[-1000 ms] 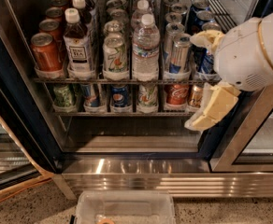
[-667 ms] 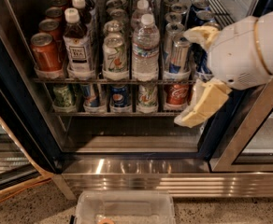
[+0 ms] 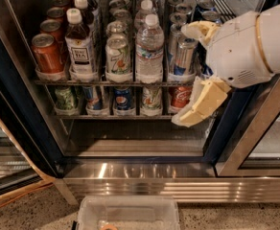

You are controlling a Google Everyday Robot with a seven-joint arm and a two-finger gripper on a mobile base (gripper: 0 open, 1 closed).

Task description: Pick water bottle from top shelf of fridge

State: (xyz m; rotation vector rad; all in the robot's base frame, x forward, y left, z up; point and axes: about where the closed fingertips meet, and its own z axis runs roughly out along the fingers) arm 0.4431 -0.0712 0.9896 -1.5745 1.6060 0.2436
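Note:
The water bottle stands upright at the front of the top shelf, clear and ribbed with a white cap. A green-and-white can is on its left and a silver-blue can on its right. My gripper comes in from the right on a white arm and is open. One cream finger sits high beside the silver-blue can. The other finger hangs lower, in front of the rack below. The gripper is just right of the water bottle, apart from it, and holds nothing. The fridge has a dark frame.
A white-capped bottle of dark tea and a red can stand at the shelf's left. Short soda cans line the lower rack. A clear plastic bin sits on the floor in front of the shiny steel base.
The arm and gripper have shifted slightly left, in front of the right-hand cans, closer to the water bottle. The bottles and cans have not moved.

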